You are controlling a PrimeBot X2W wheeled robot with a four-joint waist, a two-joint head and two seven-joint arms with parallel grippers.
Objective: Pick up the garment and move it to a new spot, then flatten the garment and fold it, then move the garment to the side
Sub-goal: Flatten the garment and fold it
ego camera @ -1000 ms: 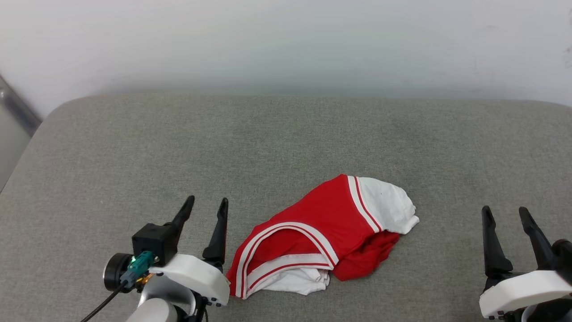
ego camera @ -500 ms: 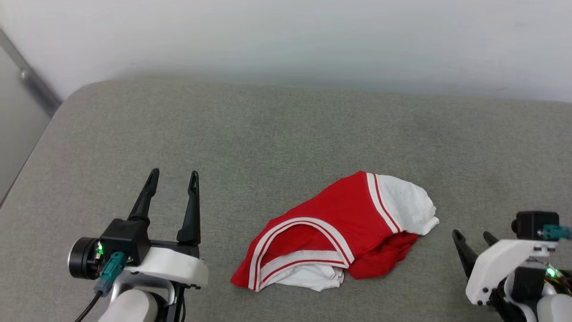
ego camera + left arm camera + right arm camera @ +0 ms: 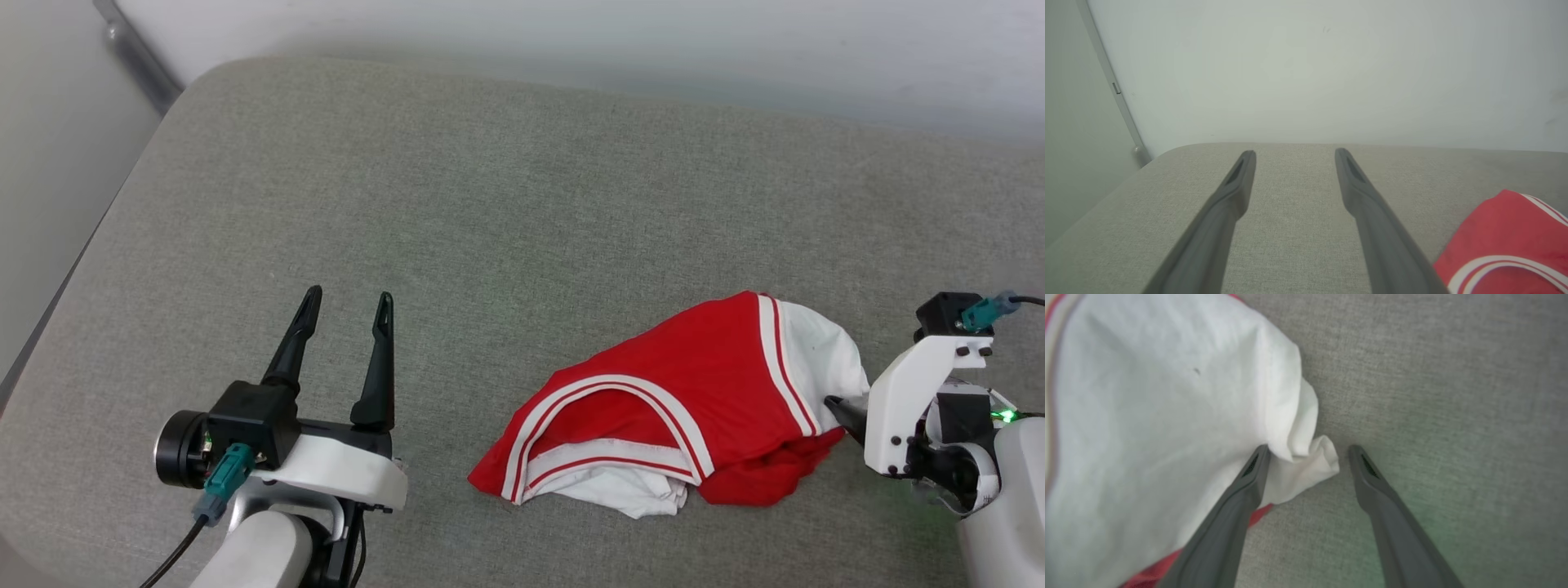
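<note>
The garment (image 3: 694, 392), red with white sleeves and red-white striped trim, lies crumpled on the grey cushion (image 3: 490, 204) at the right of the head view. My right gripper (image 3: 845, 412) points down at its right-hand white sleeve. In the right wrist view this gripper (image 3: 1308, 451) is open, with the sleeve's (image 3: 1167, 416) corner between its fingers; the left fingertip rests at the cloth. My left gripper (image 3: 349, 294) stands open over bare cushion, well to the left of the garment. In the left wrist view, nothing sits between that gripper's (image 3: 1295, 152) fingers, and the garment's red edge (image 3: 1506, 237) shows at lower right.
The cushion ends in a rounded edge at the left and at the back, where a pale wall (image 3: 571, 33) rises. A metal rail (image 3: 135, 53) runs along the wall's left corner. Bare cushion stretches behind and to the left of the garment.
The head camera has shifted. My right gripper has tipped downward and come in to the garment's white sleeve. My left gripper has drawn a little to the left, away from the garment, still open.
</note>
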